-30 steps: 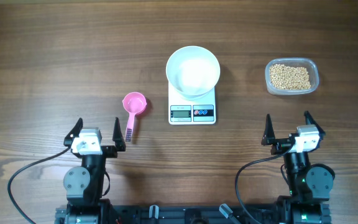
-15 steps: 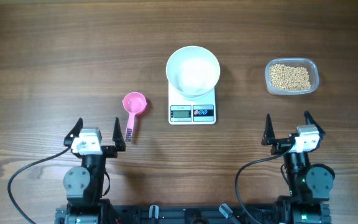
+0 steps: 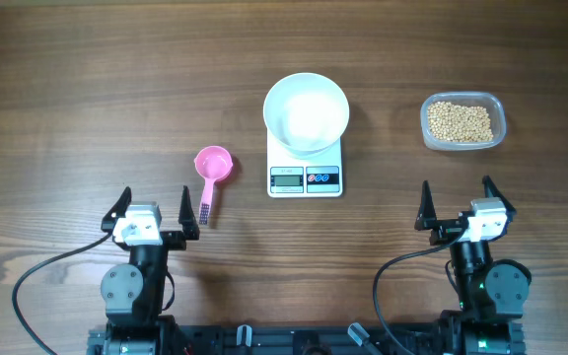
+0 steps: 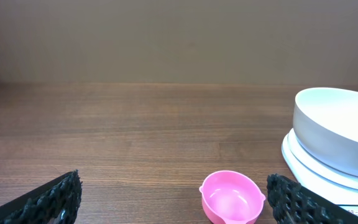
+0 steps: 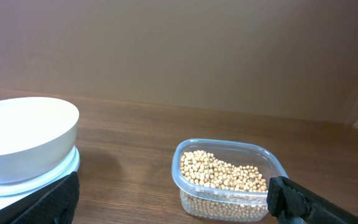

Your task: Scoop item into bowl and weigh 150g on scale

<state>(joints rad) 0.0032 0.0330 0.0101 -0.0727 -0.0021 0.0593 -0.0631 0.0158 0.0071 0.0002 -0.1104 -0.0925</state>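
Two tools, the left tool (image 3: 154,203) and the right tool (image 3: 459,198), are being held wide open and empty at the near edge of the table (image 3: 67,79). Beans (image 3: 461,121) are being kept in a clear tub (image 3: 502,124) at far right. The white bowl (image 3: 307,111) is being carried, empty, on the scale (image 3: 306,179), with a pink scoop (image 3: 212,168) lying just to its left.

Likely risks:
- beans being spilled between tub and bowl
- the light tub being pushed by the scoop
- the bowl being nudged off the scale
- the target weight being overshot by a heaped scoop
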